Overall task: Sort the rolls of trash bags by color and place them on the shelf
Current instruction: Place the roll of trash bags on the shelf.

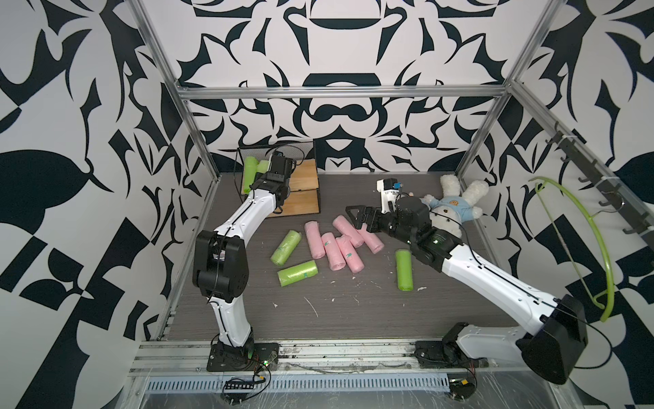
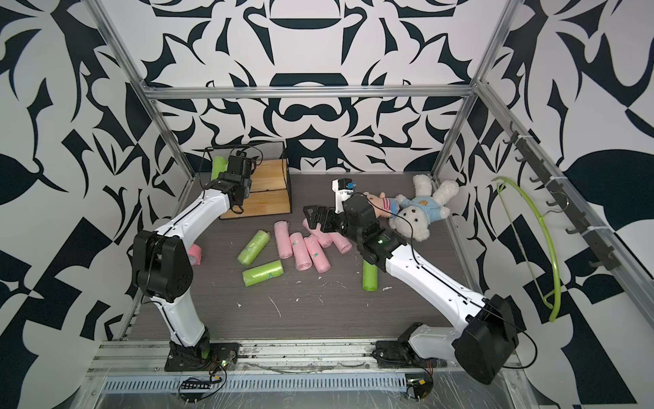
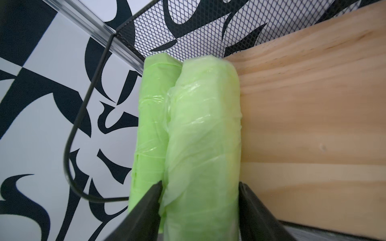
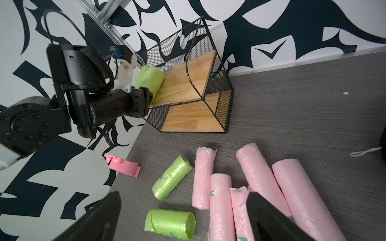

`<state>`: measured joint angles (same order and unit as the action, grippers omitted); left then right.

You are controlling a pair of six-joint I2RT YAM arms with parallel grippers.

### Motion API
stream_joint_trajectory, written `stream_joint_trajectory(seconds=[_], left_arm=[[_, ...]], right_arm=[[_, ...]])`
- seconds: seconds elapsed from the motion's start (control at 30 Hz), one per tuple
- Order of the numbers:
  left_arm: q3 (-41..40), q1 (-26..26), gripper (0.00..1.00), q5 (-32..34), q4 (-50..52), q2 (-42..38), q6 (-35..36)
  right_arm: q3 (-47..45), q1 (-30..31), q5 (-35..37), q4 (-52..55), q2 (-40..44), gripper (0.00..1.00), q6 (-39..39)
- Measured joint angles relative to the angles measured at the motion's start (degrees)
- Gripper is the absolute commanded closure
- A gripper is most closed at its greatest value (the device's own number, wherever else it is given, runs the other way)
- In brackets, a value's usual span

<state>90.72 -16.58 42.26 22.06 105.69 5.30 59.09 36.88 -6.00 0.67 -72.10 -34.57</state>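
On the upper board of the shelf (image 1: pixel 304 175), at its left end, the left gripper (image 3: pixel 200 185) has one finger on each side of a green roll (image 3: pixel 204 125). The roll rests on the wood with its long axis pointing toward the mesh back (image 3: pixel 188 31). I cannot tell if the fingers press it or only stand beside it. A second green roll (image 3: pixel 152 116) lies touching it, on the outer side. The right gripper (image 1: pixel 357 217) hangs over the pink rolls (image 1: pixel 334 255) in the middle of the table (image 1: pixel 354 318), with its fingers spread wide and holding nothing. These five rolls lie close together just under and beside it, their long axes running roughly from the far side toward the robot. The right arm is much nearer to them than the left, so I judge it should take one, with the fingers across the width of the roll. Three loose green rolls (image 1: pixel 286 248) also lie on the table.
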Motion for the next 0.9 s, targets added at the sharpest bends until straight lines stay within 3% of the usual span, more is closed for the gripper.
stream_joint_trajectory(seconds=[0.9], left_arm=[[0.4, 0.5, 0.22, -7.3, 0.4, -4.0, -2.9]], right_arm=[[-0.5, 0.2, -1.8, 7.9, -0.1, 0.01, 0.3]])
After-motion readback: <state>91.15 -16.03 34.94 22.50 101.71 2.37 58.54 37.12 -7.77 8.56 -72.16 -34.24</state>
